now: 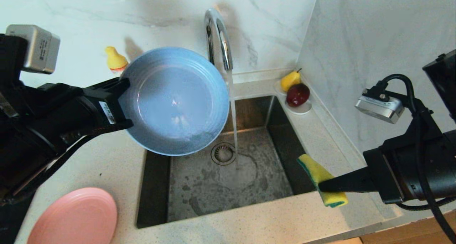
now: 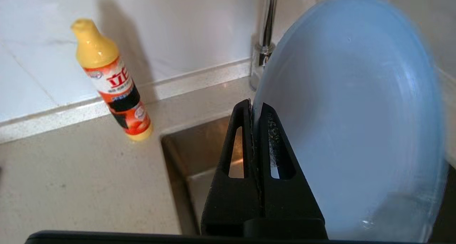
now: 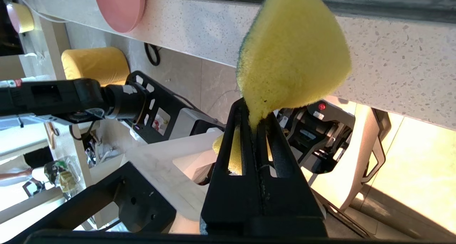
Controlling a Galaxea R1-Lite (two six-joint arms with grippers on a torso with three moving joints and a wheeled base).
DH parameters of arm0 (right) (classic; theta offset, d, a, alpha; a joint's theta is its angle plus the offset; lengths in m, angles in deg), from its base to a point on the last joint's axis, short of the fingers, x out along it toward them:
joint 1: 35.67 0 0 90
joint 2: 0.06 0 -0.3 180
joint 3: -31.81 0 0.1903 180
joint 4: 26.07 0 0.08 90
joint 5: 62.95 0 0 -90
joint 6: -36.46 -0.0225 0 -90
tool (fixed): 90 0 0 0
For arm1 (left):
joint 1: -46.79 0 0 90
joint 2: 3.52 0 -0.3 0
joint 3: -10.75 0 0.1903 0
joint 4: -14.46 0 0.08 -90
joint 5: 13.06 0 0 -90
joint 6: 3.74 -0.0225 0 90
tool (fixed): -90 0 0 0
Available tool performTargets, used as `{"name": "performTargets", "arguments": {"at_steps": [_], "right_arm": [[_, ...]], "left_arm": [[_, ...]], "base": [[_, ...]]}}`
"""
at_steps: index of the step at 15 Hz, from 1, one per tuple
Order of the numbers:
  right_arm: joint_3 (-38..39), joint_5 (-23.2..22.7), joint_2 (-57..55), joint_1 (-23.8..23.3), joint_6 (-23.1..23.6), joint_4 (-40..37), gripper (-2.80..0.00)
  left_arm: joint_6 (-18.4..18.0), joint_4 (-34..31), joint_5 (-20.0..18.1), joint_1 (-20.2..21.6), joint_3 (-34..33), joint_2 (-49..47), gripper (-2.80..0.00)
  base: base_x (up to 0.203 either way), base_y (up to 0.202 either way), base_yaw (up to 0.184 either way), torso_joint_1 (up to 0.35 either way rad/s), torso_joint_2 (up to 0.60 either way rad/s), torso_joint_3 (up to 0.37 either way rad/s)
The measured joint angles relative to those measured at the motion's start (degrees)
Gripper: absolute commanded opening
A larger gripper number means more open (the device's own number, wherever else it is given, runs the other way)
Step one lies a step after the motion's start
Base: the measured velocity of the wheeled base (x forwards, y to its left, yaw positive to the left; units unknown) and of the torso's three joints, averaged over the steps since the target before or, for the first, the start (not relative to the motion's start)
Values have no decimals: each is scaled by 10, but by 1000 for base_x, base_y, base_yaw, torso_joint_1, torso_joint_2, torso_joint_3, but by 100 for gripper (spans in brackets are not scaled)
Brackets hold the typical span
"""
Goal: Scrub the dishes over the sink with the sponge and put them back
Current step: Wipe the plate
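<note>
The grey-blue plate (image 1: 174,100), tilted with its hollow facing up, hangs over the sink's (image 1: 228,187) back-left corner, rim clenched by the left gripper (image 1: 123,103); one pink plate (image 1: 73,217) lies at the counter's front-left corner. Left wrist: one detergent bottle (image 2: 113,83) stands upright. Right wrist: the right gripper (image 3: 254,124) pinches one sponge (image 3: 292,55), seemingly pointing toward the sink.

Grey-blue plate (image 1: 174,101) tilted over sink (image 1: 228,180); sponge (image 1: 322,180) at sink's right edge; pink plate (image 1: 74,217) on counter.
</note>
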Motion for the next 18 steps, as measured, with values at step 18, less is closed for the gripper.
{"name": "performTargets", "arguments": {"at_steps": [18], "right_arm": [[-90, 1, -13, 87, -1, -14, -280]], "left_arm": [[205, -403, -172, -8, 5, 52, -280]], "base": [[0, 0, 0, 0, 0, 0]]}}
